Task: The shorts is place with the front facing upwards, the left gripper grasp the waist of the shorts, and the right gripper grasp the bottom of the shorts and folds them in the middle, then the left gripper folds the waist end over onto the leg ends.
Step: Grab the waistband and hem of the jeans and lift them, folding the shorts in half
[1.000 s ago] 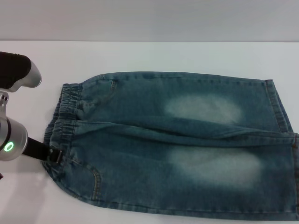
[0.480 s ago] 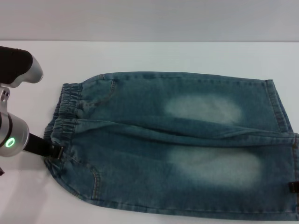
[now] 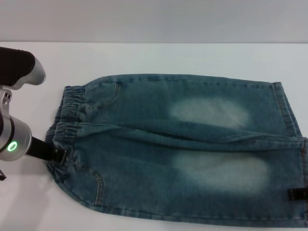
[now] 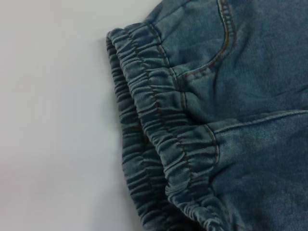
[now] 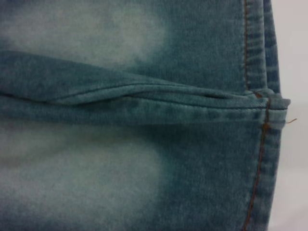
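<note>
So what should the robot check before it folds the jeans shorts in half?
1. Shorts lying flat and spread on the table: ok.
2. Left gripper at the waist: ok, its tip touches the gathered band.
3. Left gripper really pinching the waist: cannot tell.
4. Right gripper at the bottom of the shorts: ok, though only a black tip shows at the picture's edge.
5. Right gripper holding the hem: not yet.
6. Front facing up: ok, the curved front pockets show.
</note>
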Controlling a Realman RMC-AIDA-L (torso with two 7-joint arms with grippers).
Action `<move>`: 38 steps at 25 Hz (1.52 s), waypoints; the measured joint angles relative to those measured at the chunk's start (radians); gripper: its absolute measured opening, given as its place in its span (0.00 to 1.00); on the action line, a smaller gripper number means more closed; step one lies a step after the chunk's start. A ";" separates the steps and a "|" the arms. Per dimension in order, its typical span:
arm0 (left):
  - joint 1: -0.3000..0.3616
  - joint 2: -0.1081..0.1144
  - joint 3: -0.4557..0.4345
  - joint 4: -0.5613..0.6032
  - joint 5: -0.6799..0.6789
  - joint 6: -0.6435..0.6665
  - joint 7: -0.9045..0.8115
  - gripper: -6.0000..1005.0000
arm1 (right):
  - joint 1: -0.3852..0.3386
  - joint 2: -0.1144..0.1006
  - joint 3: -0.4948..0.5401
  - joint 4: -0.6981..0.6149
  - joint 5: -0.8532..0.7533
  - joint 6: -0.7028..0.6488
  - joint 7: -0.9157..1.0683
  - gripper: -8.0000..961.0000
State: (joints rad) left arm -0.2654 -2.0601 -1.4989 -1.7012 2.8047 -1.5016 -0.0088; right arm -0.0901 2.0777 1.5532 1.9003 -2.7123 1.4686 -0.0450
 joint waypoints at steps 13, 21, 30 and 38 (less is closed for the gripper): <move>0.001 0.000 0.000 -0.006 -0.002 -0.003 0.000 0.12 | 0.009 0.000 -0.007 -0.018 0.005 -0.005 0.001 0.82; 0.000 0.000 0.000 -0.004 -0.001 -0.001 0.000 0.12 | 0.009 0.001 -0.037 -0.036 0.005 -0.013 0.010 0.82; 0.000 0.000 0.000 0.000 0.003 0.000 0.000 0.11 | 0.012 0.001 -0.052 -0.042 0.005 -0.015 0.014 0.80; 0.000 0.000 0.000 0.000 -0.001 0.000 0.003 0.12 | 0.021 -0.005 -0.054 -0.034 0.008 0.002 -0.024 0.77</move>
State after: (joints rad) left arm -0.2654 -2.0601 -1.4987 -1.7011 2.8035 -1.5015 -0.0059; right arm -0.0689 2.0727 1.4991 1.8661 -2.7047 1.4701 -0.0690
